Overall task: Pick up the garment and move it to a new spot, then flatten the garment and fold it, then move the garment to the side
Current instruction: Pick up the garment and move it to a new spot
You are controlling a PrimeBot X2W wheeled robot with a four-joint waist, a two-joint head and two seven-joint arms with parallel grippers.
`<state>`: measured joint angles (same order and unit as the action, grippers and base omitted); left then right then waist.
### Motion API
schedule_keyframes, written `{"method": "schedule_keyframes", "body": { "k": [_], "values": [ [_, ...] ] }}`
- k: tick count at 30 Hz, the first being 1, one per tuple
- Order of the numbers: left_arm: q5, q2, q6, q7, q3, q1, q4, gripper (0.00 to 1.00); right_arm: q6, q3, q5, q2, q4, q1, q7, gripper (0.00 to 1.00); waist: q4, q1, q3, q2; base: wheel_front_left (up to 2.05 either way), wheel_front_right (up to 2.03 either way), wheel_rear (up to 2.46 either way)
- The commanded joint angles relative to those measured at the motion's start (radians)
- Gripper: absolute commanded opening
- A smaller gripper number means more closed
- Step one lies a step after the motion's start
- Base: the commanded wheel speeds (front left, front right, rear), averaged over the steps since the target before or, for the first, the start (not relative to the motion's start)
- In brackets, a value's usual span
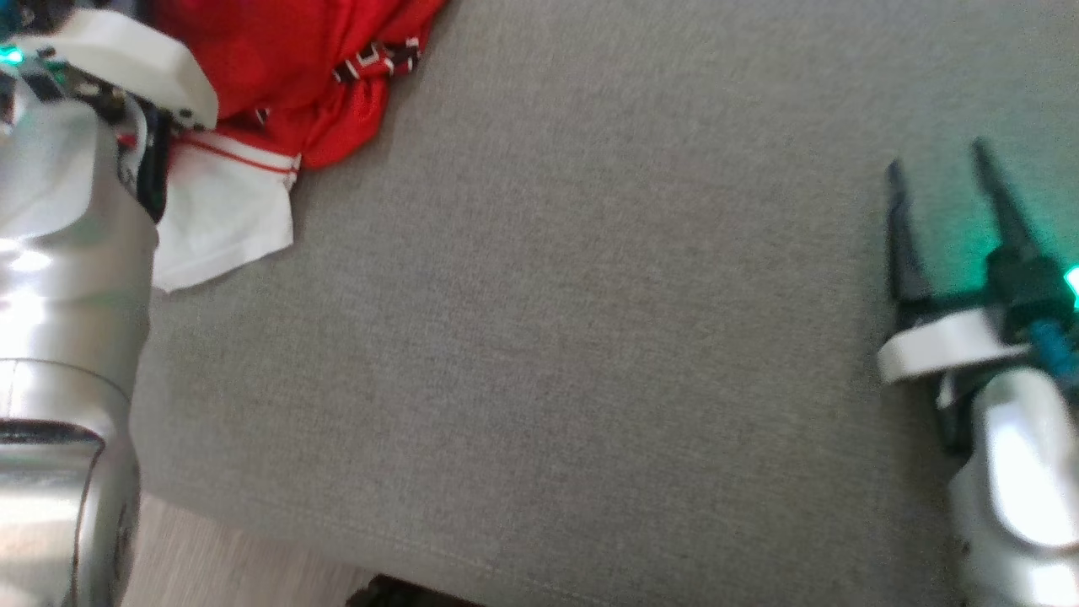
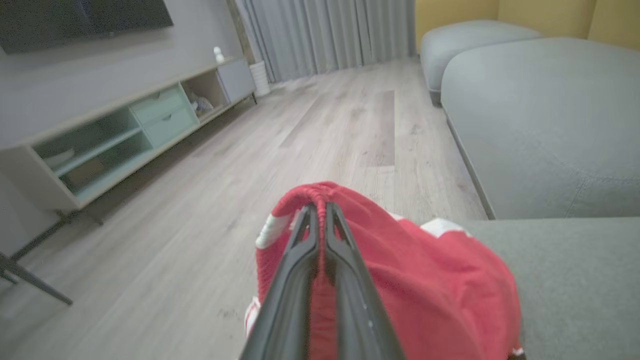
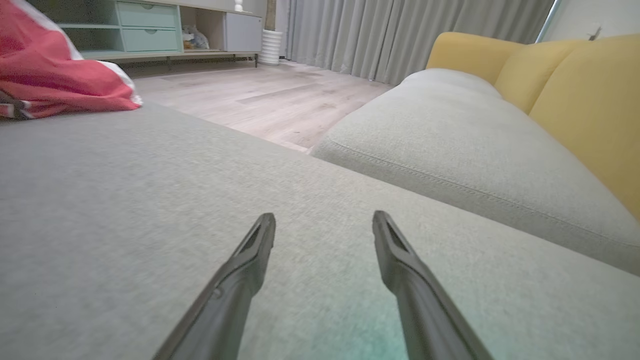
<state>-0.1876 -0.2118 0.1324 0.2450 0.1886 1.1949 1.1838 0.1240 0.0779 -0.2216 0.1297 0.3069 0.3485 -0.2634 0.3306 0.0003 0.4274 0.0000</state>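
While the left gripper [image 2: 320, 212] pinches a bunched fold of the crumpled red mesh garment with white trim [image 2: 425, 280], jaws pressed together on the cloth, the garment lies at the edge of the grey fabric sofa cushion [image 1: 548, 337]. The right gripper [image 3: 324, 225] hovers low over the cushion, well apart from the garment, its jaws spread wide and empty.
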Motion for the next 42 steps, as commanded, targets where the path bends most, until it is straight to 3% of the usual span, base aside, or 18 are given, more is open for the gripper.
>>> {"method": "schedule_keyframes", "body": {
  "k": [1, 8, 18, 27, 35, 42],
  "values": [
    [0.011, -0.069, -0.002, 0.013, 0.01, 0.057, -0.054, 0.0, 0.007, -0.027, 0.013, -0.027, -0.017, -0.042, 0.002, 1.0, -0.049, -0.0003, -0.097, 0.0, 0.0, 0.0, 0.0],
    [0.033, -0.097, -0.002, 0.016, 0.13, 0.11, -0.161, 0.0, 0.007, -0.025, 0.049, -0.067, -0.029, -0.08, 0.002, 1.0, -0.157, -0.0003, -0.214, 0.0, 0.0, 0.0, 0.0],
    [-0.056, -0.124, -0.002, -0.012, 0.345, 0.173, -0.291, 0.0, 0.007, -0.082, 0.148, -0.079, -0.057, -0.155, 0.002, 1.0, -0.433, -0.0003, -0.377, 0.0, 0.0, 0.0, 0.0],
    [-0.145, -0.158, -0.002, -0.072, 0.473, 0.188, -0.397, 0.0, 0.007, -0.115, 0.219, -0.079, -0.132, -0.169, 0.002, 1.0, -0.65, -0.0003, -0.377, 0.0, 0.0, 0.0, 0.0],
    [-0.225, -0.12, -0.002, -0.062, 0.577, 0.055, -0.506, 0.0, 0.007, -0.109, 0.254, -0.079, -0.161, -0.172, 0.002, 1.0, -0.678, -0.0003, -0.323, 0.0, 0.0, 0.0, 0.0],
    [-0.275, -0.075, -0.022, -0.012, 0.686, -0.341, -0.658, 0.0, 0.007, -0.089, 0.262, -0.079, -0.145, -0.184, 0.002, 1.0, -0.601, -0.0003, -0.326, 0.0, 0.0, 0.0, 0.0]
  ]
}}
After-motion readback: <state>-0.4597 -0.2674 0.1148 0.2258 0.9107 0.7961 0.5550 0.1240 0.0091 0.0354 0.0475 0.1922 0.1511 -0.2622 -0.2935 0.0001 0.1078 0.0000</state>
